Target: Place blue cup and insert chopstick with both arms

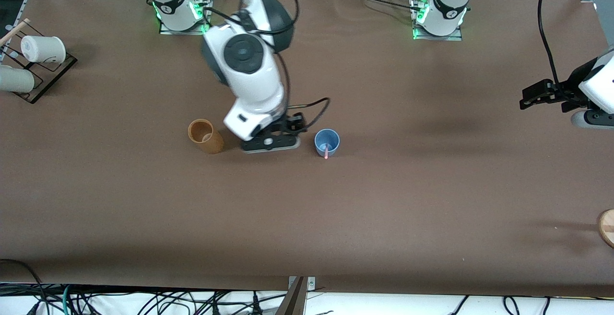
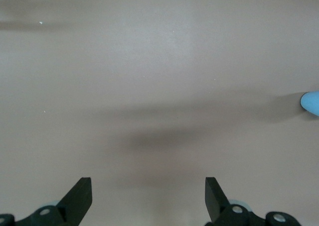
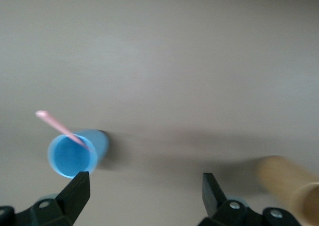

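Front view: brown table carries everything; the right arm, based at the right arm's end, reaches down to mid-table, while the left arm is parked over the table's edge at its own end, waiting. Right gripper sits well above the table between the brown cup and the blue cup, holding nothing; right wrist view shows its fingers spread wide with bare table between them. Left gripper hangs over bare table well apart from the cups; left wrist view shows its fingers likewise apart and empty, with only a sliver of the blue cup at the frame edge. Blue cup stands upright mid-table, beside the right gripper on the side toward the left arm's end. Chopstick is inside the blue cup, tilted, pink tip leaning over the rim on the side nearer the front camera; right wrist view confirms this. Judgement: cup placed, chopstick inserted, both grippers let go, so the task looks essentially complete. Remaining, if anything: pulling the right arm clear without knocking the blue cup. White cups on a rack at the right arm's end are uninvolved.
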Available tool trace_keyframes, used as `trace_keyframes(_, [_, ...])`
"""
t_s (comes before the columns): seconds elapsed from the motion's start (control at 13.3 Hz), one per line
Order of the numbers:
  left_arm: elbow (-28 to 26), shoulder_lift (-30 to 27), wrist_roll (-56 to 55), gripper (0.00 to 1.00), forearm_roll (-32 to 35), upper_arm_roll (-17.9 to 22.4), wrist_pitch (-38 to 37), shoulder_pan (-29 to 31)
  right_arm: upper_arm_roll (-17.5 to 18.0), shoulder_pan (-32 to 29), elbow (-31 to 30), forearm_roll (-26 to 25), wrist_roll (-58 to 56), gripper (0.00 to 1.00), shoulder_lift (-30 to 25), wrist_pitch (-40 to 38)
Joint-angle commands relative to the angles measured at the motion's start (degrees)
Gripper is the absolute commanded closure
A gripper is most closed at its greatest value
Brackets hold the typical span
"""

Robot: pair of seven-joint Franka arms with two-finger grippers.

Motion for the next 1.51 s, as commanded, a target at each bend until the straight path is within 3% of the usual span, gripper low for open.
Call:
trace_keyframes(0.0, [0.40,0.10,0.34,0.00,-1.23,-0.02,0.43,0.17,0.00,-6.30,-1.82,0.66,-11.12,0.00,-5.30,-6.11])
trace_keyframes(0.15, [0.31,0.10,0.34,0.00,-1.23,-0.02,0.43,0.08,-1.05,-9.47,-8.04,4.24,-14.48,0.00,-11.44,-8.67])
trace_keyframes(0.3, [0.31,0.10,0.34,0.00,-1.23,-0.02,0.43,0.08,-2.90,-9.57,-16.99,4.35,-15.98,0.00,-18.99,-8.42])
trace_keyframes(0.45, [0.31,0.10,0.34,0.00,-1.32,-0.02,0.43,-0.01,-3.08,-10.44,-26.75,3.83,-15.98,0.00,-28.13,-7.98])
trace_keyframes(0.6, [0.31,0.10,0.34,0.00,-1.32,-0.02,0.43,-0.01,-1.33,-14.90,-30.64,2.95,-16.95,0.00,-33.33,-9.02])
trace_keyframes(0.98, [0.31,0.19,0.34,0.00,-2.11,-0.02,0.43,0.17,5.86,-24.76,-31.27,-2.75,-25.21,0.00,-36.34,-11.67])
trace_keyframes(1.05, [0.31,0.19,0.26,0.00,-2.11,-0.02,0.43,0.17,6.32,-24.77,-31.19,-4.59,-24.78,0.00,-36.69,-11.84])
trace_keyframes(1.43, [0.31,0.19,0.34,0.00,-2.11,-0.02,0.43,0.17,6.06,-24.86,-29.87,-4.26,-24.51,0.00,-35.91,-12.98])
